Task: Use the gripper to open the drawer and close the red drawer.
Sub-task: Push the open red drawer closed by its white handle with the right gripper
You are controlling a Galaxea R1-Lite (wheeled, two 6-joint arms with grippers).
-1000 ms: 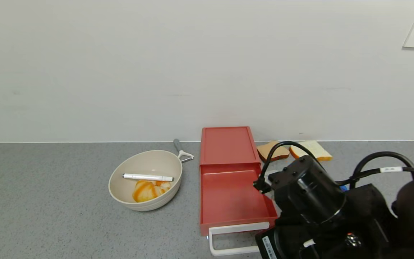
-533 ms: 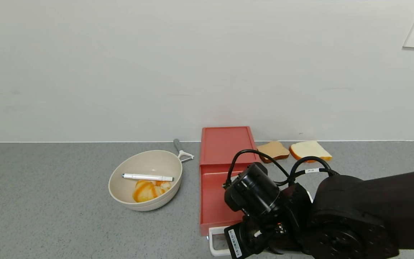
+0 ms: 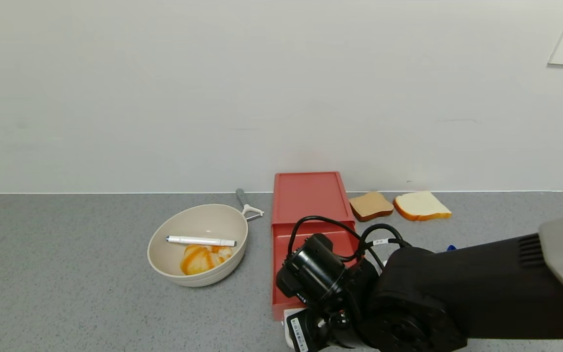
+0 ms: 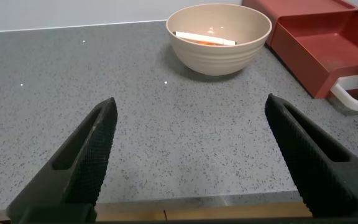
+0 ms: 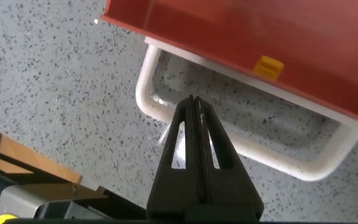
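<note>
The coral-red drawer (image 3: 309, 195) lies against the wall with its tray (image 3: 289, 264) slid out toward me. Its white loop handle (image 5: 149, 93) lies on the counter at the tray's front. My right gripper (image 5: 192, 101) is shut with its fingers pressed together and nothing between them. Its tip sits just over the near bar of the handle, by one corner. In the head view the black right wrist (image 3: 313, 271) covers the tray's front and most of the handle. My left gripper (image 4: 191, 149) is open and empty above the counter's front edge.
A beige bowl (image 3: 198, 244) with a white pen (image 3: 201, 240) and an orange-striped item stands left of the drawer, a peeler (image 3: 247, 204) behind it. Two bread slices (image 3: 399, 205) lie right of the drawer. The counter's grey front edge (image 5: 17, 152) is close by.
My right arm has swung left along the tray's front, from the drawer's right side to over the handle. It now hides most of the handle. The drawer has not moved.
</note>
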